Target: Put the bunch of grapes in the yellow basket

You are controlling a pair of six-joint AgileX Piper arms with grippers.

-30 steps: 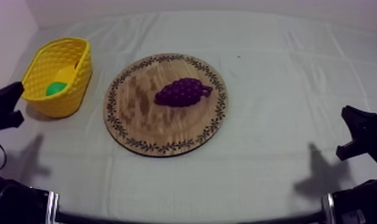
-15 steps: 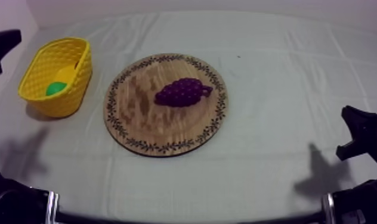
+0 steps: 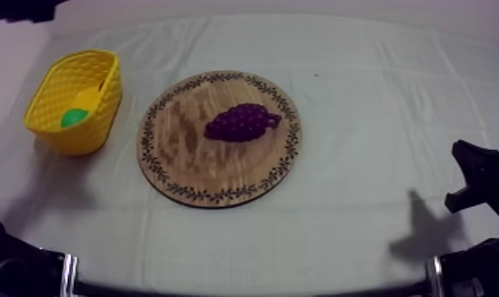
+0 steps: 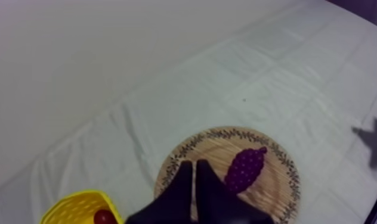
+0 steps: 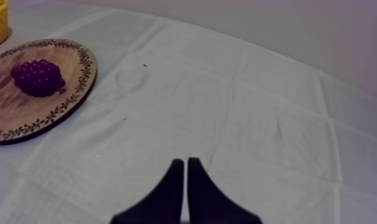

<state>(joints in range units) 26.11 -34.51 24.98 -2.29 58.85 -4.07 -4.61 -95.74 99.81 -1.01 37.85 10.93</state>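
Note:
A purple bunch of grapes [image 3: 241,122] lies on the round wooden board [image 3: 181,170], right of its centre. The yellow basket [image 3: 43,95] stands left of the board. My left arm [image 3: 20,8] comes in at the upper left, beyond the basket. My left gripper [image 4: 194,162] is shut on nothing, its fingers together as a narrow wedge high up and well clear of the board and grapes [image 4: 246,170]. My right gripper [image 5: 185,161] is shut and empty, low over bare cloth, well apart from the board [image 5: 71,77] and grapes [image 5: 37,77].
Inside the basket lie a green fruit [image 3: 73,117] and a yellow one [image 3: 87,96]; a small red fruit [image 4: 104,215] shows there in the left wrist view. My right arm [image 3: 478,178] rests at the table's right edge. A wall stands behind the table.
My left arm has lifted from the lower left edge, past the basket, to the upper left corner of the top view. Grapes, board and right arm have not moved.

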